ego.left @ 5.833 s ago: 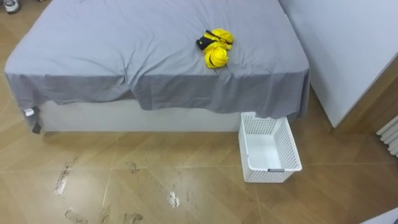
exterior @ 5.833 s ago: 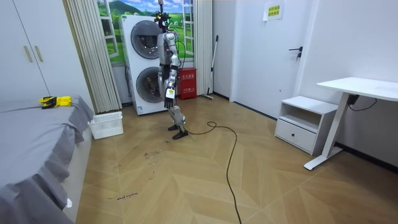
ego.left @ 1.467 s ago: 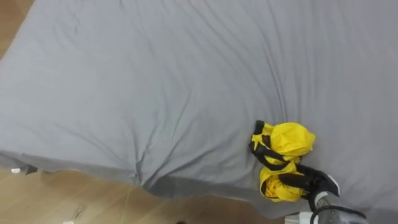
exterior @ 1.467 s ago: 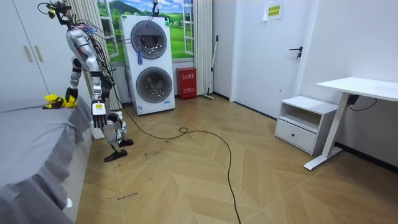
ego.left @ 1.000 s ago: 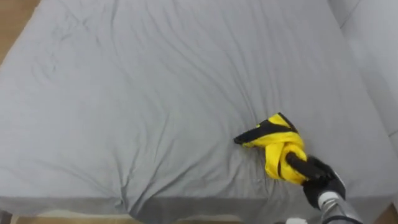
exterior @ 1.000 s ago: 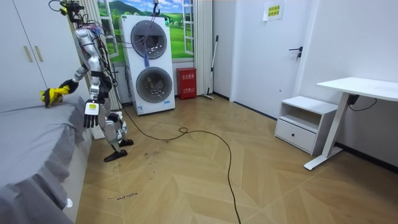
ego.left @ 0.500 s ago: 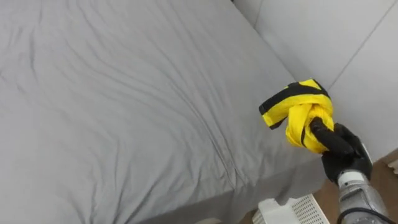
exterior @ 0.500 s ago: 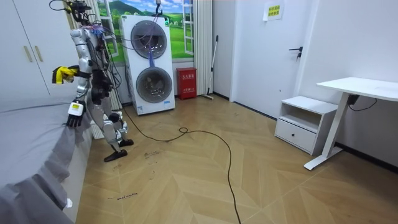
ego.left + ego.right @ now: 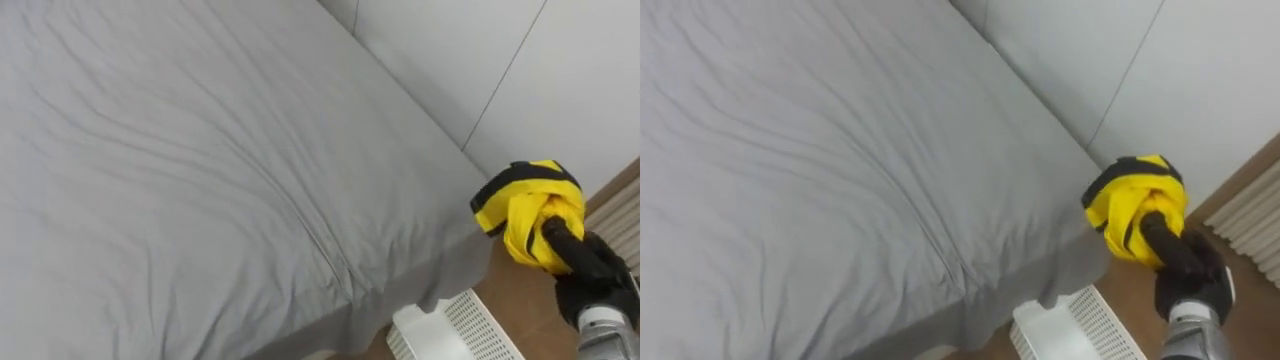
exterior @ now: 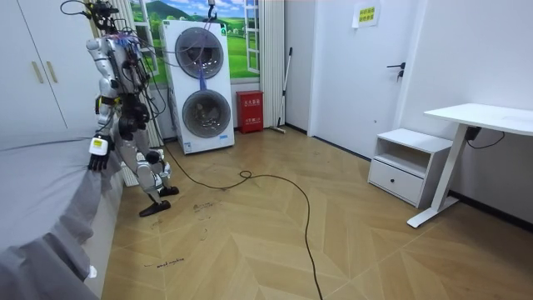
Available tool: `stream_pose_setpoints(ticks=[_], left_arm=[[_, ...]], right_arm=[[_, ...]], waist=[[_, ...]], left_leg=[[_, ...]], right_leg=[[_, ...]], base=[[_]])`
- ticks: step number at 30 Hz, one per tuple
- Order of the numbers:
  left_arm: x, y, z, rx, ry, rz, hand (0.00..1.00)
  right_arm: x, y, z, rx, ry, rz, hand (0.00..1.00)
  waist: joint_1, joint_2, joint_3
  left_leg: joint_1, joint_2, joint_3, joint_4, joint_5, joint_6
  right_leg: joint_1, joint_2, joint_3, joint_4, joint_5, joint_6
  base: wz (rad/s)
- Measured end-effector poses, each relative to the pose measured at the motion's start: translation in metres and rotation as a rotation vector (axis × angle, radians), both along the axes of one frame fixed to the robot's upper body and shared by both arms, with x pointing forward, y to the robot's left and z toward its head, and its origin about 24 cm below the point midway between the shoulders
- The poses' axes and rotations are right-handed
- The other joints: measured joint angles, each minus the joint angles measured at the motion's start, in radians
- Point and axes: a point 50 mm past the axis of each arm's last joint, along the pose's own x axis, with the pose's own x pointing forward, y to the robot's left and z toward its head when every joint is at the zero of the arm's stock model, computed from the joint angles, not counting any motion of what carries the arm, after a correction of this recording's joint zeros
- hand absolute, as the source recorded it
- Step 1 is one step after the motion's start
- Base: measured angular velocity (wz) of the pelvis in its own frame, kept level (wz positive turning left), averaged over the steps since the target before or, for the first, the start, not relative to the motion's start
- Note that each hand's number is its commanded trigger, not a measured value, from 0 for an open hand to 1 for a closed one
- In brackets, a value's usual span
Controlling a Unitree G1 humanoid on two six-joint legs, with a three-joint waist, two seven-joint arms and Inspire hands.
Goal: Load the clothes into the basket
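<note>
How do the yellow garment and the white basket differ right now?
The garment is soft, bunched, yellow with black trim; the basket is rigid, white, perforated. The garment hangs in the air, clutched by the right hand; the basket stands on the floor, untouched. Both show just past the corner of the bed.

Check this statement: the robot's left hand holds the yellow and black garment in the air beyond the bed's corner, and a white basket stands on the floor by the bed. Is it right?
Wrong hand: the left eye view shows the right hand, entering from lower right, with fingers curled round the garment. The bed and white basket are as stated.
</note>
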Motion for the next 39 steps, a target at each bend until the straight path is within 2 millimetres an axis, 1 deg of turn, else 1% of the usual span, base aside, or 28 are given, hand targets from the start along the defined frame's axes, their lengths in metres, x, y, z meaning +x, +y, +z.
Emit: stream_pose_setpoints(ticks=[1,2,3,4,5,7,8,9,10,11,12,14,16,18,19,20,21,23,25,27,28,30,31,34,39], left_arm=[[0.000,0.000,0.000,-0.003,0.004,0.001,0.00],[-0.001,0.000,0.000,-0.005,0.008,0.002,0.00],[-0.001,0.000,0.000,-0.007,0.009,0.002,0.00],[-0.001,0.000,-0.001,-0.009,0.012,0.000,0.00],[-0.002,0.000,-0.001,-0.011,0.015,0.000,0.00],[-0.002,0.000,-0.001,-0.012,0.016,0.001,0.00],[-0.002,-0.001,-0.001,-0.013,0.020,-0.002,0.00],[-0.002,-0.001,-0.001,-0.014,0.019,-0.004,0.00],[-0.001,-0.002,-0.001,-0.022,0.019,-0.013,0.00],[0.000,-0.003,-0.001,-0.028,0.017,-0.017,0.00],[0.001,-0.003,-0.001,-0.031,0.016,-0.017,0.00],[0.002,-0.002,-0.001,-0.039,0.009,0.001,0.00],[0.003,-0.003,-0.001,-0.053,0.002,0.025,0.00],[0.007,-0.005,-0.001,-0.056,-0.001,0.005,0.00],[0.009,-0.007,-0.001,-0.059,-0.005,-0.010,0.00],[0.012,-0.007,-0.001,-0.060,-0.011,-0.012,0.00],[0.014,-0.007,0.000,-0.060,-0.015,-0.012,0.00],[0.019,-0.009,-0.001,-0.065,-0.019,-0.016,0.00],[0.023,-0.009,0.000,-0.065,-0.025,-0.023,0.00],[0.026,-0.009,0.000,-0.063,-0.026,-0.027,0.00],[0.027,-0.009,0.000,-0.062,-0.028,-0.028,0.00],[0.032,-0.007,0.001,-0.058,-0.041,-0.033,0.00],[0.036,-0.006,0.002,-0.054,-0.053,-0.038,0.00],[0.038,-0.006,0.003,-0.051,-0.063,-0.040,0.00],[0.040,-0.005,0.003,-0.046,-0.067,-0.039,0.00]], right_arm=[[-0.004,-0.002,-0.003,0.003,0.024,-0.016,1.00],[-0.005,-0.003,-0.004,0.004,0.031,-0.020,1.00],[-0.005,-0.003,-0.004,0.003,0.031,-0.020,1.00],[-0.005,-0.004,-0.004,0.003,0.033,-0.021,1.00],[-0.004,-0.006,-0.005,0.006,0.040,-0.026,1.00],[-0.001,-0.009,-0.006,0.003,0.056,-0.029,1.00],[0.003,-0.013,-0.007,-0.008,0.070,-0.024,1.00],[0.004,-0.015,-0.007,-0.017,0.078,-0.022,1.00],[0.006,-0.019,-0.006,-0.035,0.093,-0.018,1.00],[0.008,-0.023,-0.004,-0.050,0.102,-0.015,1.00],[0.008,-0.024,-0.004,-0.057,0.105,-0.014,1.00],[0.009,-0.025,-0.004,-0.078,0.122,-0.003,1.00],[0.008,-0.026,-0.009,-0.066,0.144,-0.011,1.00],[0.011,-0.028,-0.010,-0.054,0.155,-0.022,1.00],[0.013,-0.028,-0.012,-0.036,0.162,-0.033,0.80],[0.014,-0.027,-0.015,-0.014,0.165,-0.037,0.29],[0.015,-0.026,-0.016,-0.008,0.171,-0.033,0.00],[0.012,-0.023,-0.023,0.009,0.203,-0.023,0.00],[0.012,-0.021,-0.027,0.013,0.228,-0.013,0.00],[0.011,-0.020,-0.029,0.023,0.239,-0.012,0.00],[0.010,-0.020,-0.030,0.023,0.245,-0.010,0.00],[0.011,-0.019,-0.032,0.033,0.253,-0.013,0.00],[0.009,-0.019,-0.034,0.041,0.261,-0.017,0.00],[0.003,-0.019,-0.040,0.063,0.291,-0.045,0.00],[-0.003,-0.018,-0.045,0.087,0.323,-0.067,0.00]], waist=[[-0.001,0.009,0.0018],[-0.006,0.019,0.0009],[-0.010,0.025,-0.0008],[-0.011,0.035,-0.0051],[-0.011,0.044,-0.0072],[-0.014,0.054,-0.0080],[-0.023,0.063,-0.0105],[-0.026,0.067,-0.0086],[-0.026,0.078,-0.0086],[-0.026,0.088,-0.0067],[-0.025,0.094,-0.0080],[-0.027,0.109,-0.0069],[-0.028,0.115,-0.0058],[-0.026,0.122,-0.0015],[-0.021,0.124,-0.0002],[-0.019,0.124,-0.0002],[-0.017,0.124,0.0000],[-0.004,0.123,0.0006],[0.001,0.122,0.0014],[0.001,0.119,0.0037],[0.001,0.113,0.0073],[0.002,0.114,0.0069],[0.003,0.112,0.0089],[0.003,0.109,0.0093],[0.010,0.110,0.0091]], left_leg=[[-0.001,0.000,0.001,0.001,-0.001,0.000],[-0.010,0.000,0.005,0.002,-0.001,0.000],[-0.018,0.000,0.007,0.005,-0.001,0.000],[-0.032,0.001,0.010,0.008,-0.001,0.000],[-0.042,0.002,0.014,0.009,-0.001,0.000],[-0.055,0.003,0.025,0.009,-0.001,0.001],[-0.070,0.003,0.028,0.014,-0.001,0.001],[-0.076,0.004,0.030,0.017,-0.001,0.001],[-0.092,0.005,0.034,0.022,-0.001,0.001],[-0.106,0.005,0.033,0.023,-0.001,0.001],[-0.115,0.005,0.033,0.024,0.000,0.001],[-0.139,0.006,0.031,0.026,0.001,0.003],[-0.145,0.006,0.031,0.026,0.001,0.003],[-0.158,0.004,0.031,0.026,0.003,0.005],[-0.166,0.003,0.030,0.026,0.004,0.007],[-0.178,0.003,0.029,0.027,0.005,0.008],[-0.184,0.003,0.029,0.027,0.006,0.009],[-0.205,0.002,0.025,0.028,0.008,0.012],[-0.222,0.002,0.021,0.038,0.009,0.013],[-0.230,0.001,0.015,0.044,0.009,0.013],[-0.236,0.000,0.008,0.045,0.009,0.013],[-0.260,0.000,0.003,0.054,0.010,0.015],[-0.271,0.001,0.000,0.053,0.011,0.016],[-0.284,0.000,-0.006,0.054,0.011,0.016],[-0.295,0.000,-0.005,0.054,0.011,0.016]], right_leg=[[-0.003,0.000,0.002,-0.001,0.000,0.000],[-0.018,0.000,0.009,0.001,-0.001,0.000],[-0.023,0.000,0.012,-0.001,-0.001,0.000],[-0.040,0.000,0.019,0.001,-0.001,0.001],[-0.053,0.002,0.026,0.003,0.000,0.001],[-0.077,0.004,0.037,0.014,0.001,0.001],[-0.091,0.004,0.037,0.018,0.001,0.001],[-0.096,0.003,0.038,0.018,0.002,0.002],[-0.113,0.003,0.042,0.021,0.003,0.003],[-0.131,0.003,0.047,0.032,0.003,0.003],[-0.144,0.003,0.048,0.037,0.003,0.003],[-0.174,0.004,0.049,0.049,0.003,0.002],[-0.182,0.003,0.049,0.049,0.002,0.002],[-0.197,0.001,0.050,0.052,0.002,0.002],[-0.208,0.000,0.050,0.057,0.002,0.003],[-0.223,0.000,0.050,0.063,0.001,0.003],[-0.230,0.000,0.049,0.066,0.001,0.003],[-0.251,0.000,0.048,0.071,0.001,0.003],[-0.264,-0.001,0.046,0.075,0.001,0.004],[-0.267,-0.003,0.043,0.076,0.000,0.005],[-0.273,-0.004,0.041,0.074,-0.003,0.005],[-0.294,-0.005,0.036,0.075,-0.003,0.005],[-0.302,-0.005,0.031,0.081,-0.002,0.005],[-0.314,-0.006,0.022,0.085,-0.002,0.005],[-0.327,-0.006,0.021,0.085,-0.002,0.005]], base=[[-0.12],[-0.14],[-0.16],[-0.16],[-0.17],[-0.16],[-0.10],[-0.07],[-0.10],[-0.12],[-0.09],[-0.09],[-0.05],[0.00],[0.00],[0.00],[0.00],[0.02],[0.06],[0.07],[0.07],[0.08],[0.09],[0.07],[0.00]])
